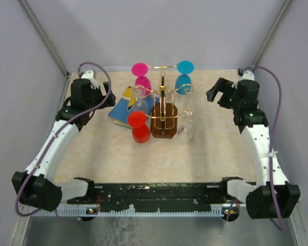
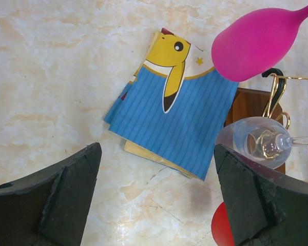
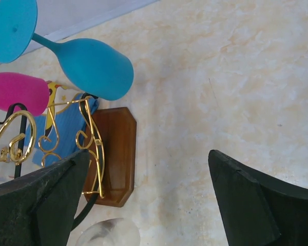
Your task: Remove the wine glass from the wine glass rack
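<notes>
Black fingers of the left gripper stand spread wide, with only the beige marbled table between them. Just past their tips lies a blue striped sheet printed with a yellow cartoon figure; whether it is cloth or a booklet I cannot tell. Beside the right-hand fingertip in that view a clear glass hangs by its stem from gold wire. The edge of a red glass shows just beside that finger. Farther out, a pink glass hangs over the sheet's far corner. No finger touches any of them.

The right gripper is also wide open and holds nothing. Just beyond its left-hand finger stands the wine glass rack, its gold scrolls rising from a dark brown wooden base. A second clear glass shows low between the fingers. Farther off hangs a teal glass.

From overhead, the rack stands between the two grippers, apart from both, with all five glasses on its arms.
</notes>
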`<state>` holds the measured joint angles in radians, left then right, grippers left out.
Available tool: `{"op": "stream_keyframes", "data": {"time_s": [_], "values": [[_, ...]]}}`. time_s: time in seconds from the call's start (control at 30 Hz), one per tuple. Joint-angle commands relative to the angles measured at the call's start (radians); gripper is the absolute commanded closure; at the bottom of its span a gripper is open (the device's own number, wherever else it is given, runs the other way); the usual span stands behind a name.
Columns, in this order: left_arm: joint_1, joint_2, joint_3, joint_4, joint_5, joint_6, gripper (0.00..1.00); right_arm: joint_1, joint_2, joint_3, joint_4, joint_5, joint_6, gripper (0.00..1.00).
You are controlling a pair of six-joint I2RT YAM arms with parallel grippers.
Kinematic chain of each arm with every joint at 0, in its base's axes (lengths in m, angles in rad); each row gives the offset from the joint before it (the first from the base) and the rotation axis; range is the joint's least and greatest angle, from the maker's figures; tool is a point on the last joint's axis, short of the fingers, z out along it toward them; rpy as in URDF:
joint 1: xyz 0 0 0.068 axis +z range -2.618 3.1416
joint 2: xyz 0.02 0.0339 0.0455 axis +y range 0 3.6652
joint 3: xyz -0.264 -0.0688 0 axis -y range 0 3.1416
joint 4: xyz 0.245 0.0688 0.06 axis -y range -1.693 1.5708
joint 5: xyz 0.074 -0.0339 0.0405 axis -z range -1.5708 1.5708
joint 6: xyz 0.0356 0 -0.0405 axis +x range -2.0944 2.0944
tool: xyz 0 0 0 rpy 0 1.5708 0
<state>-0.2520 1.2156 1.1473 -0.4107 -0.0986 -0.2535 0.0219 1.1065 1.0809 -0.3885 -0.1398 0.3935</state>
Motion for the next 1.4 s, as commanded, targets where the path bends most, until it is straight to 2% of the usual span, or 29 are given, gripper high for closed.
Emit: {"op": "stream_keyframes", "data": {"time_s": [0.0,0.17,0.3,0.57,0.63,0.73,0.77,0.97,1.1,1.37], "values": [[-0.001,-0.01,0.004,0.002,-0.018,0.01,0.04,-0.007,-0.003,0.02,0.036,0.042,-0.004,0.01],[-0.002,-0.04,-0.085,0.084,0.093,-0.061,0.1,-0.007,0.013,0.026,0.068,0.014,0.027,0.01],[-0.003,-0.039,-0.096,0.081,0.062,-0.061,0.1,-0.014,0.047,0.045,0.145,-0.04,0.084,0.01],[-0.003,-0.036,-0.065,0.054,0.058,-0.041,0.09,-0.056,0.262,0.106,0.48,-0.33,0.387,0.01],[-0.003,-0.044,-0.071,0.06,0.052,-0.038,0.09,-0.057,0.316,0.117,0.584,-0.393,0.456,0.06],[-0.002,-0.05,-0.076,0.064,0.053,-0.037,0.08,-0.058,0.387,0.132,0.706,-0.436,0.541,0.23],[-0.003,-0.048,-0.077,0.065,0.055,-0.036,0.08,-0.057,0.408,0.133,0.748,-0.448,0.56,0.25],[-0.003,-0.041,-0.077,0.069,0.056,-0.033,0.08,-0.057,0.488,0.141,0.975,-0.508,0.692,0.26],[-0.002,-0.031,-0.077,0.073,0.054,-0.033,0.08,-0.053,0.524,0.178,0.987,-0.526,0.714,0.25],[-0.002,-0.022,-0.07,0.072,0.043,-0.026,0.08,-0.027,0.59,0.228,0.939,-0.535,0.695,0.37]]}}
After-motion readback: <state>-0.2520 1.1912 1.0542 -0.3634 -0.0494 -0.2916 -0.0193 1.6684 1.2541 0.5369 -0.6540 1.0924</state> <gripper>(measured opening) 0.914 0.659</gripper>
